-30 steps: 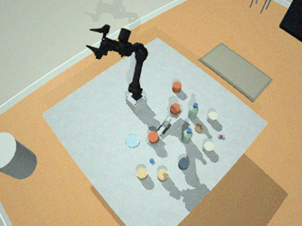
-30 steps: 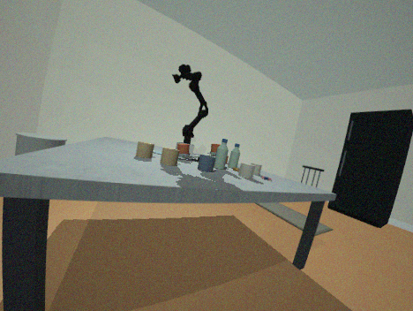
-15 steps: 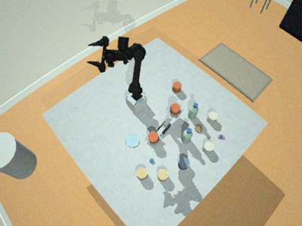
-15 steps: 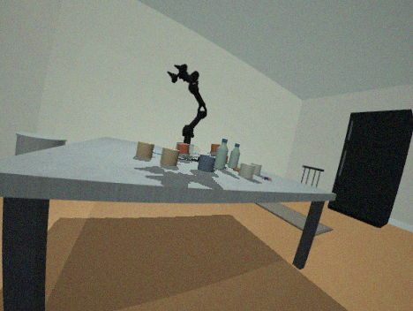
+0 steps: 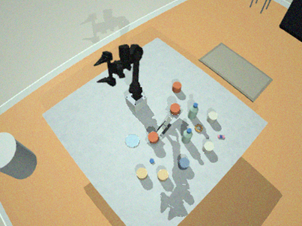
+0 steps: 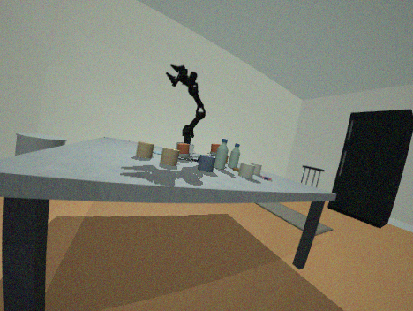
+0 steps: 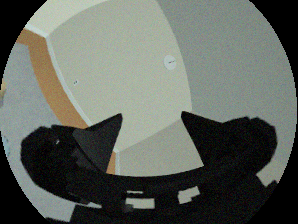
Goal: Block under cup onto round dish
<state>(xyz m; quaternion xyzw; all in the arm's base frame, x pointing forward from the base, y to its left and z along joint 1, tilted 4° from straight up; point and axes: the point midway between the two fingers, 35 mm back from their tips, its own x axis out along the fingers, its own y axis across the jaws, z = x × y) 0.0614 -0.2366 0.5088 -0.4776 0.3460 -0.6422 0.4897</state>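
Note:
Two orange cups (image 5: 175, 108) (image 5: 153, 137) stand upside down on the ends of the small balance (image 5: 164, 125), in the middle of the grey table (image 5: 86, 123) (image 6: 88, 177). The hidden block does not show. The round light-blue dish (image 5: 132, 141) lies flat just left of the nearer cup. My gripper (image 5: 103, 72) (image 6: 173, 72) (image 7: 152, 115) is open and empty. It is raised high above the table's far left side, behind the arm's base (image 5: 134, 100), far from both cups and the dish. The wrist view shows only walls between the fingers.
A third orange cup (image 5: 176, 86) stands behind the balance. Two green bottles (image 5: 193, 111) (image 5: 187, 135), two cream cups (image 5: 212, 116) (image 5: 209, 146), a blue cup (image 5: 183, 162), two tan cups (image 5: 141, 173) (image 5: 162, 174), a small ring (image 5: 200, 126) and a small blue thing (image 5: 152, 161) stand around it.

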